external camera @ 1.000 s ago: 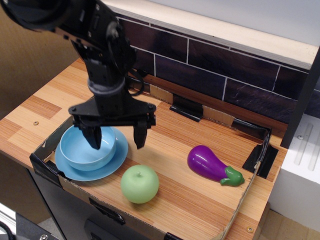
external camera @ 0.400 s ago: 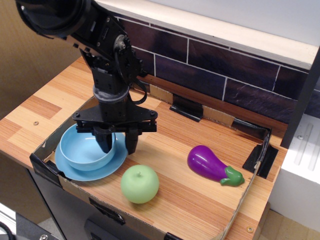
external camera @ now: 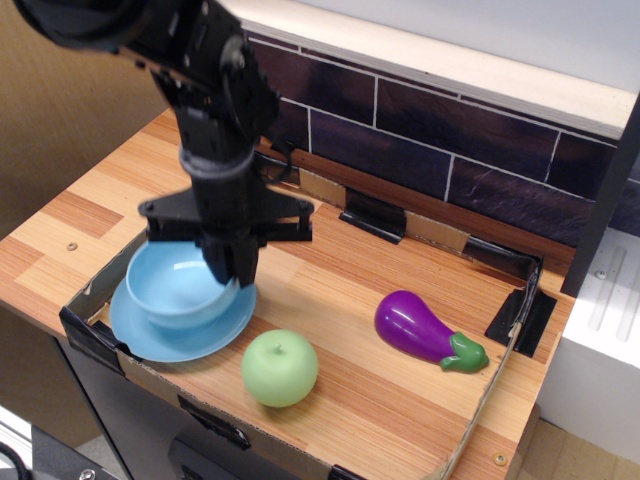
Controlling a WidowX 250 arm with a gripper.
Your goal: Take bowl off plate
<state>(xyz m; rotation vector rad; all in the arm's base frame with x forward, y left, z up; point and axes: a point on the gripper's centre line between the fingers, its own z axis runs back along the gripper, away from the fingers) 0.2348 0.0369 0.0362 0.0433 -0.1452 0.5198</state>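
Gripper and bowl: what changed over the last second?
The gripper went from wide open to shut on the rim of the bowl, which now looks tilted and lifted slightly off the plate. The plate, apple and eggplant stayed put.

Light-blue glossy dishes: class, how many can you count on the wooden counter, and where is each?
2. The deep light-blue glossy bowl is at the left, its right rim pinched in the black claw. The flat light-blue glossy plate lies beneath it, left of the green apple.
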